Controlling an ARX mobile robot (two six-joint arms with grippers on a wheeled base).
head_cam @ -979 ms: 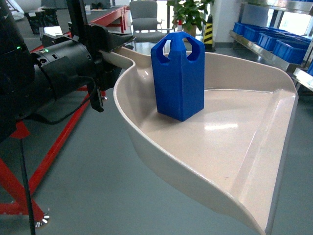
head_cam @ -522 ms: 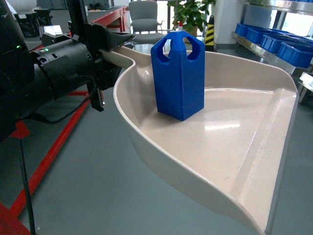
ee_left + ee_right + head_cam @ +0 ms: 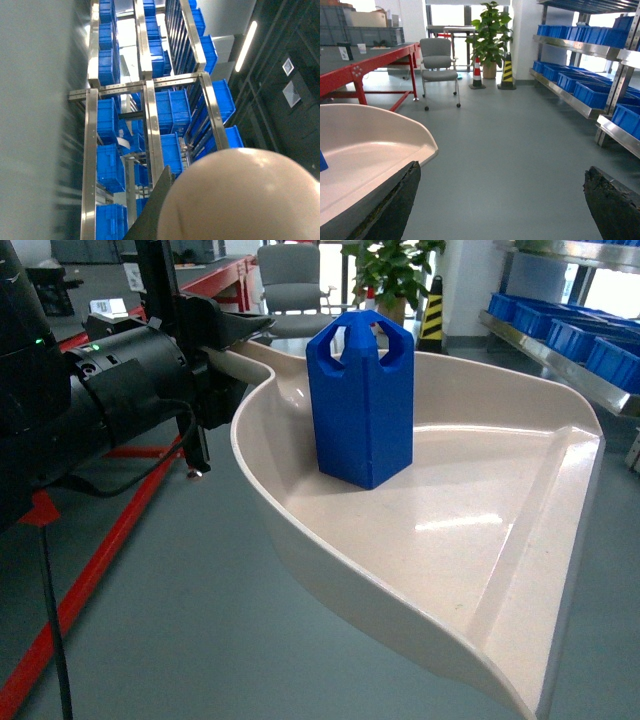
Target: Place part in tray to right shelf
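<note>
A grey, smooth workshop floor (image 3: 520, 165) stretches back to a grey office chair (image 3: 439, 70), a potted plant (image 3: 492, 35) and a black-and-yellow striped cone (image 3: 508, 70), with a red-framed table (image 3: 365, 65) on the left. Along the right wall stands the right shelf (image 3: 580, 52), steel-framed with a shiny front rail and carrying rows of blue ribbed crates (image 3: 590, 90).

Against the picture of a second ago, the background in the head view has slid: the crates sit further right and lower, the chair and plant have shifted, and the red frame by the floor has moved away to the left. The tray and the part keep their places in the view.

The tray (image 3: 520, 540) is cream-white, glossy, with curved walls and a flat front lip. The part (image 3: 360, 400), bright blue with a faceted top and handle-like cutouts, stands upright on the tray's floor near the back wall. The left gripper (image 3: 225, 335) is clamped on the tray's handle, its black housing bulky and matte. The right gripper (image 3: 500, 200) holds nothing, its dark, rough-edged fingers (image 3: 395, 205) spread wide apart, one just beside the tray's rim.
</note>
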